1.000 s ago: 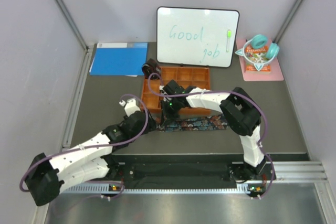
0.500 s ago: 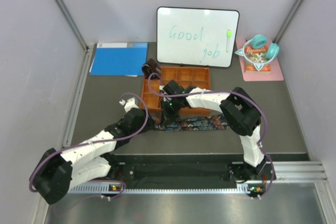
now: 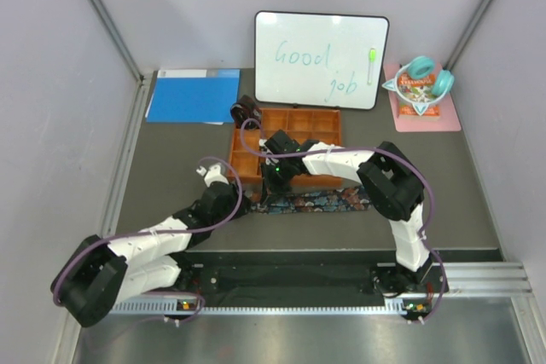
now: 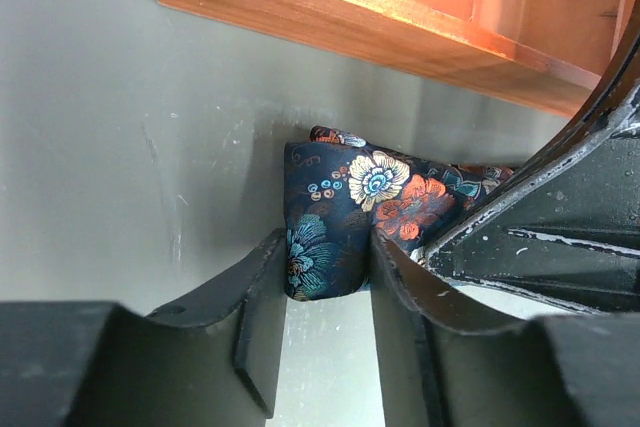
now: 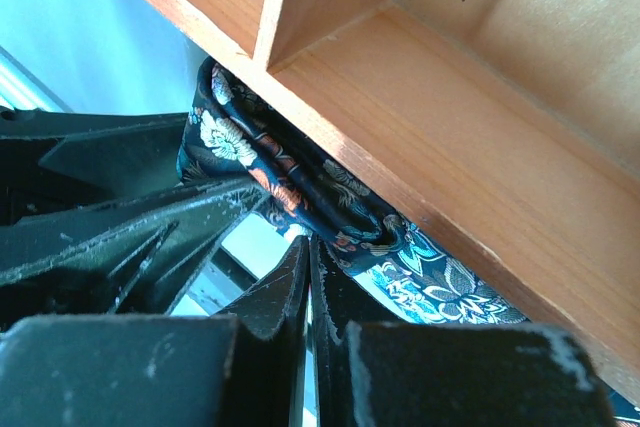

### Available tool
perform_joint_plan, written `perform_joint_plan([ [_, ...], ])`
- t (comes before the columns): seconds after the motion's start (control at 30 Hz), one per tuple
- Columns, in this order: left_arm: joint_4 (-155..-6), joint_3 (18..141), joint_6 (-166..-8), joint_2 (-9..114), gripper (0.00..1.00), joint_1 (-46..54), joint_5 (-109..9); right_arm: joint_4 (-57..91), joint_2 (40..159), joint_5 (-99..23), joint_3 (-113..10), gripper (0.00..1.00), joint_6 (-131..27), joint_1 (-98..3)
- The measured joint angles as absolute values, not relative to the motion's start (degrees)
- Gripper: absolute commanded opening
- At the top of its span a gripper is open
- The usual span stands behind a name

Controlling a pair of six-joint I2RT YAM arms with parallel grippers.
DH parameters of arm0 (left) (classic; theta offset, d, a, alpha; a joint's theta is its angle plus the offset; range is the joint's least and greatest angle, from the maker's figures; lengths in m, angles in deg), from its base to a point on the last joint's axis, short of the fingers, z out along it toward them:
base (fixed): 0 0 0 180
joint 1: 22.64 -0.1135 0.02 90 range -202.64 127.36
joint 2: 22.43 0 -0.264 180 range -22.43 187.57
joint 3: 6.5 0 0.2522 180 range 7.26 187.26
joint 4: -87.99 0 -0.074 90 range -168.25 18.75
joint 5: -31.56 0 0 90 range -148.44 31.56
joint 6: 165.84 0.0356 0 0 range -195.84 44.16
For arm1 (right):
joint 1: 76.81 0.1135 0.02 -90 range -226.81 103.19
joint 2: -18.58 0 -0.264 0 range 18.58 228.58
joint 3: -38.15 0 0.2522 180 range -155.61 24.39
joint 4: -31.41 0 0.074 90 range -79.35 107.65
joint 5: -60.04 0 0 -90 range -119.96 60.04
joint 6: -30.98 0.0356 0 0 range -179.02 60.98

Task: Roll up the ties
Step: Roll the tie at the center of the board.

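The navy floral tie (image 3: 324, 200) lies as a strip along the front of the orange tray (image 3: 328, 117). Its left end is folded into a thick wad (image 4: 380, 182). My left gripper (image 4: 325, 252) (image 3: 246, 202) is closing on that wad, one finger pressing each side. My right gripper (image 5: 308, 245) (image 3: 277, 183) is shut, its tips against the tie's fold (image 5: 290, 172) just under the tray's front wall (image 5: 400, 162); I see no cloth between its fingers. A dark brown-maroon tie (image 3: 246, 112) sits coiled at the tray's back left corner.
A whiteboard (image 3: 321, 59) leans behind the tray. A blue folder (image 3: 193, 95) lies at the back left, and a pink mat with teal headphones (image 3: 420, 83) at the back right. The tray wall (image 4: 330, 17) stands close beyond the left fingers. The two grippers nearly touch.
My left gripper's jaws have closed in onto the tie's folded end, and the left arm has shifted slightly. The right arm has not moved.
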State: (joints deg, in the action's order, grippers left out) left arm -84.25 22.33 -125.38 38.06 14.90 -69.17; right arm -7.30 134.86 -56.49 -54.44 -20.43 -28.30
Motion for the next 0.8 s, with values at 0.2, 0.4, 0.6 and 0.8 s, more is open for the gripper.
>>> perform_joint_plan([
  [0.2, -85.87, 21.56, -124.44, 37.77, 0.28, 14.9, -69.19, -7.28, 134.86, -56.66, -54.51, 0.0, -20.43, -28.3],
  [0.4, -82.7, 23.88, -123.41, 38.58, 0.2, 15.07, -69.27, -7.69, 134.91, -56.64, -55.14, 0.0, -20.43, -28.3],
  [0.6, -71.35, 28.86, -123.45, 36.42, 0.19, 18.81, -76.09, -8.59, 135.56, -56.64, -57.19, 0.0, -20.41, -28.3],
  [0.8, -59.42, 34.83, -124.68, 34.52, 0.18, 24.67, -85.71, -9.46, 137.16, -56.88, -61.5, 0.0, -20.3, -27.8],
])
